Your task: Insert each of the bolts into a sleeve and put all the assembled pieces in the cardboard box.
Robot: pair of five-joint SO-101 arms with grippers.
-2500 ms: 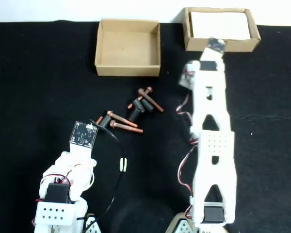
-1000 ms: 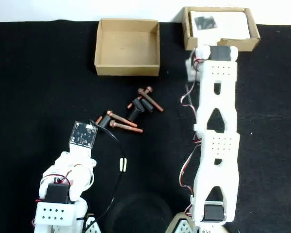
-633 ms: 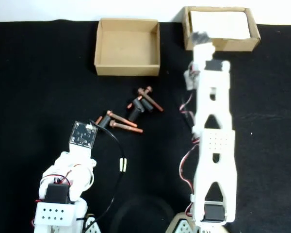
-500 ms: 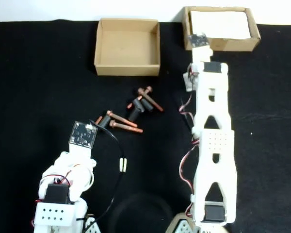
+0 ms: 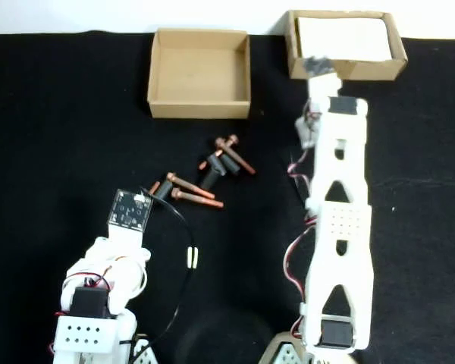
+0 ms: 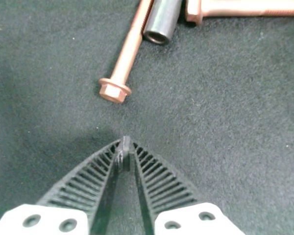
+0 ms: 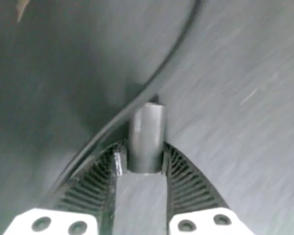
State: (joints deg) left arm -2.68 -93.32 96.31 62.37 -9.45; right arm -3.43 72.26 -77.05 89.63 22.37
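Several copper bolts [image 5: 197,199] and dark sleeves [image 5: 211,177] lie scattered mid-table, below the empty cardboard box [image 5: 200,73]. My left gripper [image 6: 126,147] is shut and empty, low over the black mat. Just beyond its tips lie a bolt [image 6: 125,58] and a sleeve [image 6: 161,22]. The right arm [image 5: 336,189] stretches to the front edge of the far right box [image 5: 346,68]. My right gripper [image 7: 142,147] is shut on a dark grey sleeve [image 7: 147,139], which stands out past the fingertips.
The far right box holds a white sheet [image 5: 341,38]. A black cable [image 5: 183,250] runs from the left arm's wrist over the mat. Another black cable [image 7: 137,98] curves behind the held sleeve. Open mat lies to the left of the parts.
The right arm's wrist was over the white sheet in the right box earlier and has drawn back to that box's front edge. The left arm and the loose parts have not moved.
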